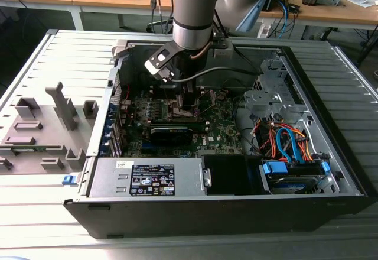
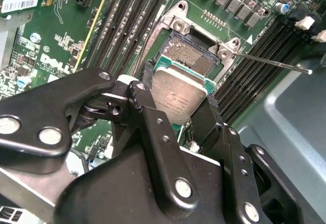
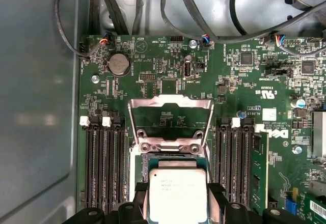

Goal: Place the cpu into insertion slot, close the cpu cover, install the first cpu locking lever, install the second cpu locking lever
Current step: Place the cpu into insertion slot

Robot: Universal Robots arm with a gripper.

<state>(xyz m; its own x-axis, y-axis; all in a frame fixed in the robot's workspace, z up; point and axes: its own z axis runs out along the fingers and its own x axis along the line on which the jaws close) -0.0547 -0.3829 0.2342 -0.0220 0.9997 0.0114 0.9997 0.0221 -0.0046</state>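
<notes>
The gripper clamps the cpu between its fingers. The second wrist view shows you the slot just beyond them; the first wrist view shows the raised cover.

In the exterior view we look from high and well back, obliquely down on the open computer case lying on the table. The first wrist view faces straight down on the motherboard from close; the second wrist view slants in nearer, past the fingers. Both wrist views share the cpu.
</notes>
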